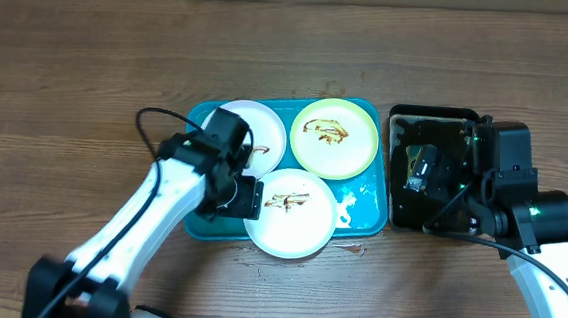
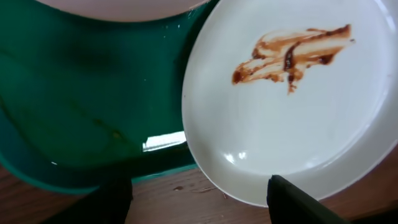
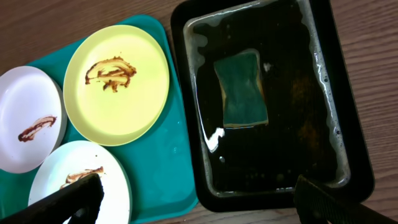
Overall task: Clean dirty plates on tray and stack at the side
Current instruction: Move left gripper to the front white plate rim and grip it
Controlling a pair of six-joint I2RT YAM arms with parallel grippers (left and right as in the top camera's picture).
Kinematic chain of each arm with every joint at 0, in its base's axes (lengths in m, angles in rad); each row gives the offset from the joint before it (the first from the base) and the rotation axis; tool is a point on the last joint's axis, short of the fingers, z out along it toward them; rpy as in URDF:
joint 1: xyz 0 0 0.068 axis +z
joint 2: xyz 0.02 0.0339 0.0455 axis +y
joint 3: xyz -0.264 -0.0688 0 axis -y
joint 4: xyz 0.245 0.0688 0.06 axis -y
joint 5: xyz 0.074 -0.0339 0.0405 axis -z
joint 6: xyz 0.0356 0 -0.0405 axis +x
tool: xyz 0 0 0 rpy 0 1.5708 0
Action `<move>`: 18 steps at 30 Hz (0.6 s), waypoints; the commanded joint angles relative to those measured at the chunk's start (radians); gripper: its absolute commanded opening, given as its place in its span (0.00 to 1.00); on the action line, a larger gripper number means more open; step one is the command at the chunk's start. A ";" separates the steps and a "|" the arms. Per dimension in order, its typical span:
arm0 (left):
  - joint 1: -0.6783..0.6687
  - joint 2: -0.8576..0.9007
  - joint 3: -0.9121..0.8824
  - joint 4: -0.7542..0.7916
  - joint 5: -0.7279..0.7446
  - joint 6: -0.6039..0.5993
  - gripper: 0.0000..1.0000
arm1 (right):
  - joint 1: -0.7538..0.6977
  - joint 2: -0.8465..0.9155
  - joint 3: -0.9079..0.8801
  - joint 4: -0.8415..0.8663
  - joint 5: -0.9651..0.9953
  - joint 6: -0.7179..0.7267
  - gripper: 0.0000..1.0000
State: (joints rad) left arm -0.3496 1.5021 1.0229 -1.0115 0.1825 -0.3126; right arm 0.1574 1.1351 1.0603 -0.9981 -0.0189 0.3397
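I've got L gripper (image 2: 198, 190) wide open, empty, at rim of 6 o'clock plate (image 2: 292, 118) to grab it; R gripper (image 3: 199, 186) open, empty, over sponge (image 3: 241, 88) for wiping.

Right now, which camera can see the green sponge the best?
The right wrist view. There the sponge lies whole and uncovered in the wet black tray. In the overhead view the right arm hides most of it, and the left wrist view does not show it at all.
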 commanded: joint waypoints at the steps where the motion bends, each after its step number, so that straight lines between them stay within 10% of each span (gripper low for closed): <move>1: -0.004 0.105 0.020 -0.001 -0.002 -0.018 0.68 | 0.000 -0.001 0.034 0.001 0.011 -0.003 1.00; 18: -0.004 0.270 0.020 0.067 0.064 -0.017 0.04 | 0.000 0.000 0.034 0.001 0.047 -0.003 1.00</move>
State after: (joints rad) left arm -0.3504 1.7634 1.0256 -0.9520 0.2367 -0.3332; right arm 0.1577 1.1355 1.0603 -0.9985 -0.0109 0.3393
